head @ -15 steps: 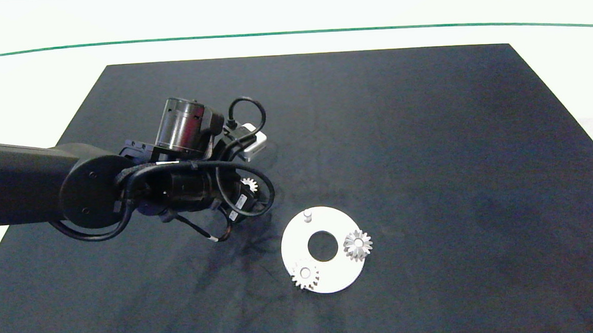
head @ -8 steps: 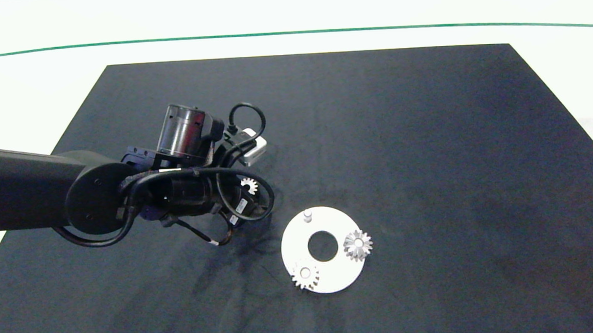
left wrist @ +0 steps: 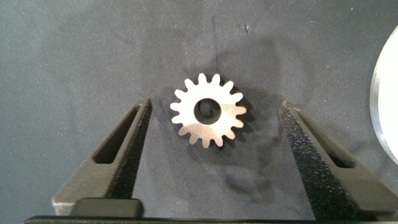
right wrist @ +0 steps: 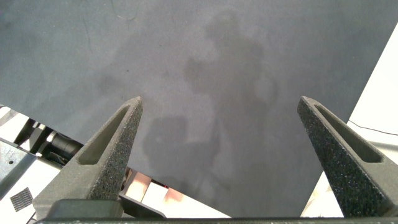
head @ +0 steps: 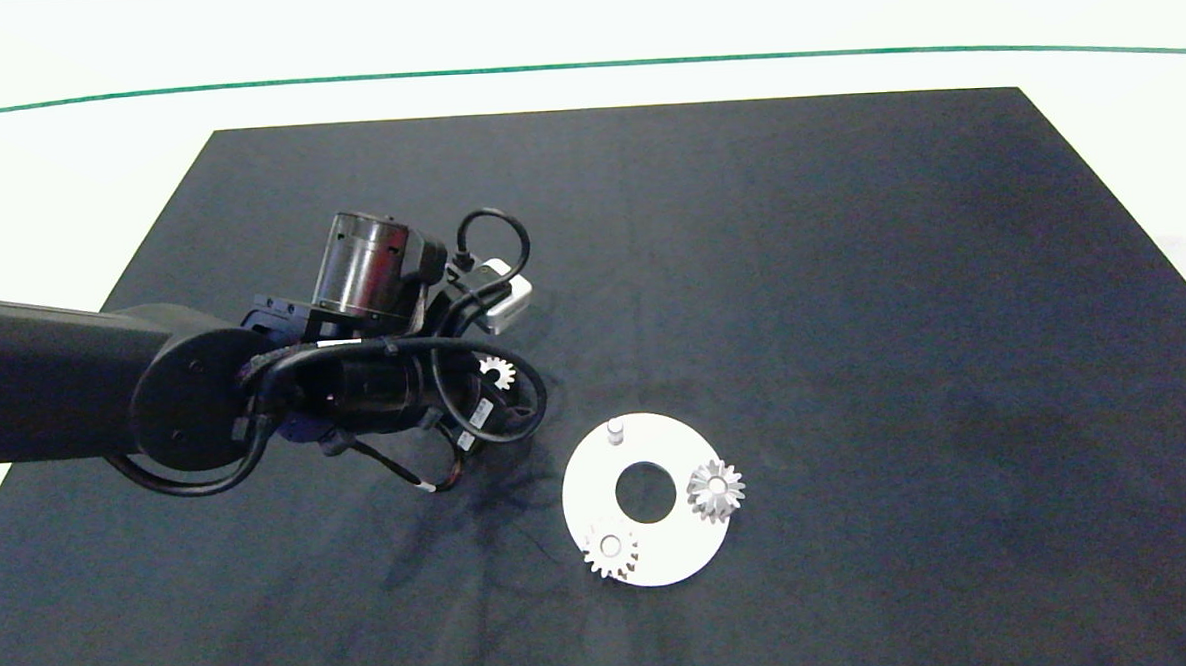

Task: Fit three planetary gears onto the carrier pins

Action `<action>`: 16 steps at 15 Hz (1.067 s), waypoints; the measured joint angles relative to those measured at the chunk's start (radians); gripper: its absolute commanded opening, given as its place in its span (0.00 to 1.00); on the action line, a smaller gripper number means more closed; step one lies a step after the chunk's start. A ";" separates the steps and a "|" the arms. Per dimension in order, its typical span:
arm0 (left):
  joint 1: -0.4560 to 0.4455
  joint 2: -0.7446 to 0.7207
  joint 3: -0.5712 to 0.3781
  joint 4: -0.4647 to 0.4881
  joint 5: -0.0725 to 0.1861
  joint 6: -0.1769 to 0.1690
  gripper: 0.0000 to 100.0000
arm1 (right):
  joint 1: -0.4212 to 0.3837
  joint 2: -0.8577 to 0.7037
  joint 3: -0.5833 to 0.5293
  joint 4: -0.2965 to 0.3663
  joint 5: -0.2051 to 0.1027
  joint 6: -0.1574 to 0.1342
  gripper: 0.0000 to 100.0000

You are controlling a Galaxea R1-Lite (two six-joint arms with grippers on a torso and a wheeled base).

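The left gripper (left wrist: 211,115), fingers spread, hovers over a loose planetary gear (left wrist: 208,110) lying flat on the black mat (head: 850,262), toward the mat's left edge. Two gears sit on the white disc (head: 584,478); one carrier pin (head: 615,430) stands bare. The right gripper (right wrist: 224,112) is spread, holding nothing

two gears (head: 611,550) on disc (head: 663,560); one pin (head: 615,430) bare; left arm (head: 185,391) beside

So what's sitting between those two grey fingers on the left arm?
A small silvery toothed metal gear lies flat on the dark mat, untouched between the open left gripper, clearest in the left wrist view.
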 measured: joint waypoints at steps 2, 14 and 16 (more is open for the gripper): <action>0.001 0.000 0.004 -0.001 0.001 0.000 0.73 | 0.000 0.000 0.000 0.000 0.000 0.000 1.00; 0.000 0.011 0.006 -0.025 0.000 0.006 0.49 | 0.000 0.003 0.000 0.000 0.000 0.000 1.00; 0.001 0.014 0.005 -0.034 0.000 0.006 0.45 | 0.000 0.003 0.001 0.000 0.000 0.000 1.00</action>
